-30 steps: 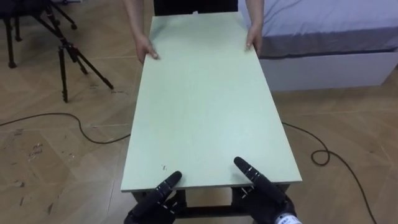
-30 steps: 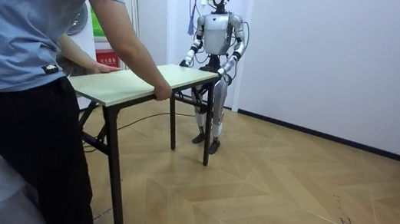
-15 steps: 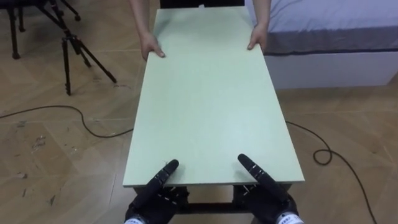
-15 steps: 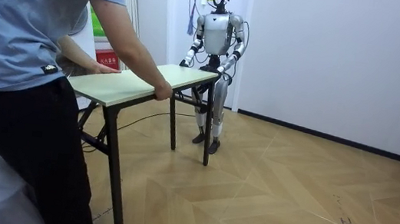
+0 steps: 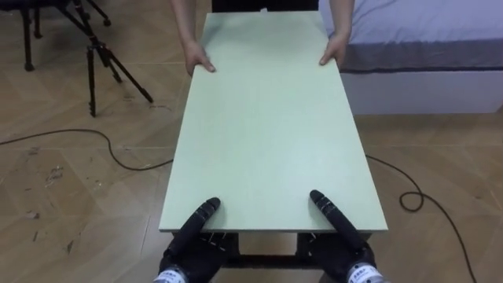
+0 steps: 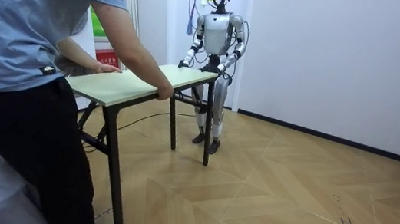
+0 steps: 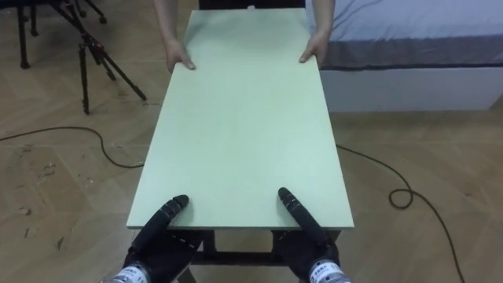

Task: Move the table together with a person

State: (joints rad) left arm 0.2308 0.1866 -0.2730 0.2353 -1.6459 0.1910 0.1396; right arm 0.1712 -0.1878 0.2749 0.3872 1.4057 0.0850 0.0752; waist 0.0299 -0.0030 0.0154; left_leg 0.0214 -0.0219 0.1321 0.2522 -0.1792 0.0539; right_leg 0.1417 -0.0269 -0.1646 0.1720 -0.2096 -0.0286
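Observation:
The table (image 5: 271, 118) has a long pale green top on dark legs and runs away from me. My left hand (image 5: 191, 237) comes up at its near edge, left of centre, with the thumb lying on the top. My right hand (image 5: 339, 229) does the same right of centre. Beyond the thumbs, both hands are hidden beneath the top. At the far end a person holds the two corners, one hand (image 5: 197, 60) on the left and the other hand (image 5: 332, 53) on the right. In the room view I stand upright at one end of the table (image 6: 142, 81), and the person leans over the other.
A black tripod (image 5: 96, 55) stands on the wooden floor to the far left. A bed (image 5: 424, 47) lies close along the table's far right. Dark cables (image 5: 78, 140) trail over the floor on both sides. In the room view, open floor lies to the right.
The eye view has shifted slightly. Both my hands have risen slightly at the near edge, thumbs reaching a little further onto the top. Table and person stay where they were.

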